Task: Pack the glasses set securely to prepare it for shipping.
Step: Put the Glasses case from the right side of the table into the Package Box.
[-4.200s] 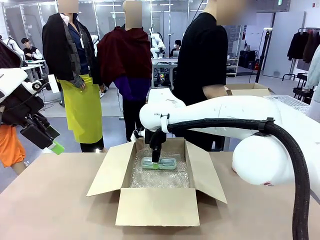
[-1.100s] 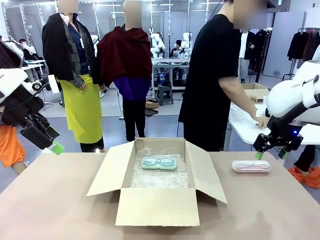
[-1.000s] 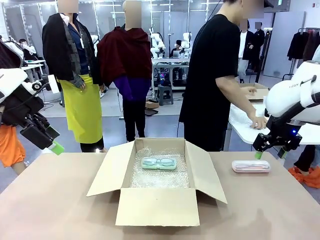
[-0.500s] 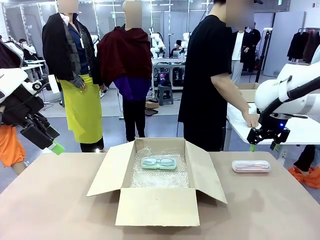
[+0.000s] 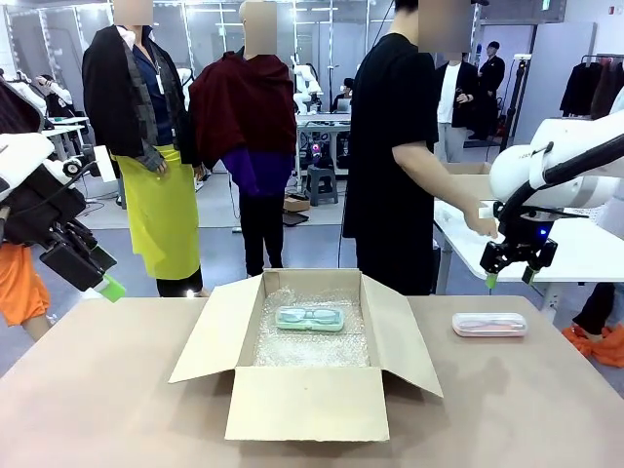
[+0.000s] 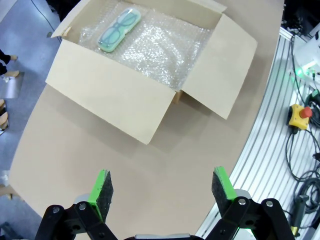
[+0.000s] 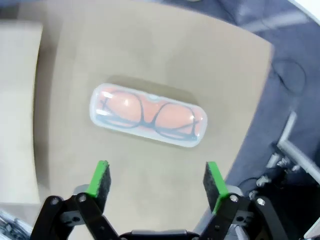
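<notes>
Pink case lies unpacked on the surface, right of frame, as the empty, wide-open right gripper lifts clear above it.

Glossy plastic pink case; matt cardboard box

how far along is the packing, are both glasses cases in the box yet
Halfway. Done: the mint green case lies on the bubble wrap inside the open box. In hand: nothing; the right gripper hovers open above the pink case, which lies on the table right of the box. The left gripper is open, off to the left. Left: pink case in, flaps closed.
</notes>
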Robot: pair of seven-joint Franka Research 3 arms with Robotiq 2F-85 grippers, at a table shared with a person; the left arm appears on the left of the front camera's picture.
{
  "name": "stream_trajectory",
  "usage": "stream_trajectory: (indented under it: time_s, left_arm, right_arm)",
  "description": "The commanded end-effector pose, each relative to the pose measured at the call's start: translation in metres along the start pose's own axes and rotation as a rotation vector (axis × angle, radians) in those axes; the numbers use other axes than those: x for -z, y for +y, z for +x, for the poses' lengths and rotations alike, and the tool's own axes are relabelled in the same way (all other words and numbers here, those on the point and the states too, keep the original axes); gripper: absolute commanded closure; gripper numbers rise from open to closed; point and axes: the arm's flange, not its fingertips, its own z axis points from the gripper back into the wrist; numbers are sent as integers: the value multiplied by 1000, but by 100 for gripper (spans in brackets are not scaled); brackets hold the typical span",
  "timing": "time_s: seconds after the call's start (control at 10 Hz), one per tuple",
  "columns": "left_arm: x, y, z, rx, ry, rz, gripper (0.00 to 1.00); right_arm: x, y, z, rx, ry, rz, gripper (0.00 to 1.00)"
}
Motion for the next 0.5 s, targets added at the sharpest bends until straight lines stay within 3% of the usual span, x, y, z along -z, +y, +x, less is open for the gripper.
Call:
stream_trajectory:
  time_s: [0.0,0.2,0.4]
  left_arm:
    - [-2,1,-3,17,-6,-16,0]
    - [-2,1,-3,17,-6,-16,0]
    - [-2,1,-3,17,-6,-16,0]
  right_arm:
    - [0,-9,19,-335,67,-48,7]
    - [3,-14,28,-715,140,-79,7]
    - [11,-16,36,-1030,137,-66,7]
